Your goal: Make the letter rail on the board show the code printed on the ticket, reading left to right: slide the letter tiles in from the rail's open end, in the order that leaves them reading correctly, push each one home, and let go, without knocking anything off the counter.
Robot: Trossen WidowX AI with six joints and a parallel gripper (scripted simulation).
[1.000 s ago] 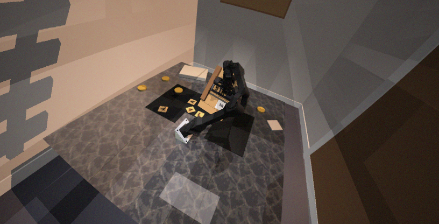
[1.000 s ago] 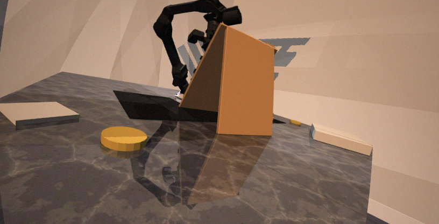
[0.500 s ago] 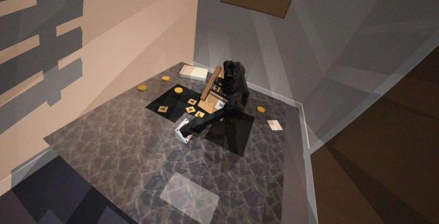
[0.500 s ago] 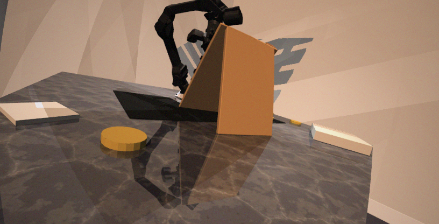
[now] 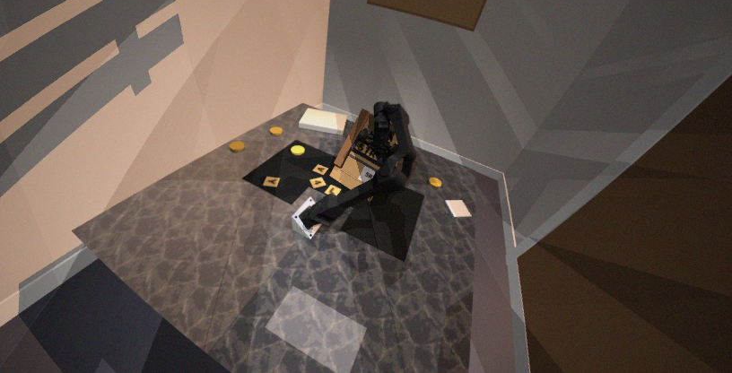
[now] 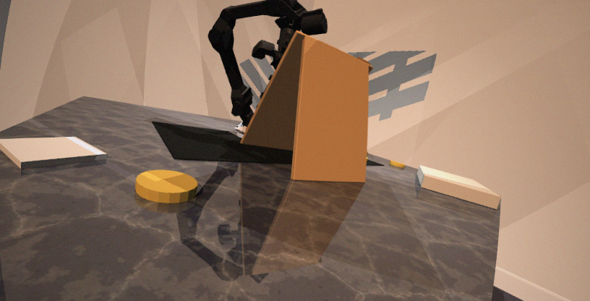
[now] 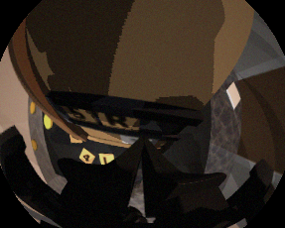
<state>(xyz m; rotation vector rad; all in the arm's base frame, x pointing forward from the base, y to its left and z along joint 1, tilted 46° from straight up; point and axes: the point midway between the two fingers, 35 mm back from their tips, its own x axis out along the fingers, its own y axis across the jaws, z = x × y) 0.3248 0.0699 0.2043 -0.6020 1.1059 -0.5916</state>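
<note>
The tilted wooden board [image 5: 344, 176] [image 6: 330, 113] [image 7: 164, 50] carries a dark letter rail [image 7: 169, 119]. A 5 tile [image 7: 75, 116] sits in it at the left, with an R tile [image 7: 114, 121] right beside it. The ticket [image 5: 367, 174] below the rail starts with 5R; the rest is hidden by the arm. My gripper [image 7: 143, 141] is shut and empty, close in front of the rail's lower edge. On the dark mat [image 5: 389, 227] [image 6: 198, 145] lie a 4 tile [image 5: 318, 182] [image 7: 86, 157], an L-like tile [image 5: 332, 190] [image 7: 106, 159], an A-like tile [image 5: 320, 169] and another tile [image 5: 271, 181].
A brown upright strip [image 5: 351, 140] [image 7: 17, 55] runs along the board's left side. Yellow discs [image 5: 236, 146] [image 6: 165, 185] lie around the counter. A pale block [image 5: 323, 120] [image 6: 458, 187] is at the back left, and a flat pale slab [image 5: 457, 208] [image 6: 53, 150] is at the right.
</note>
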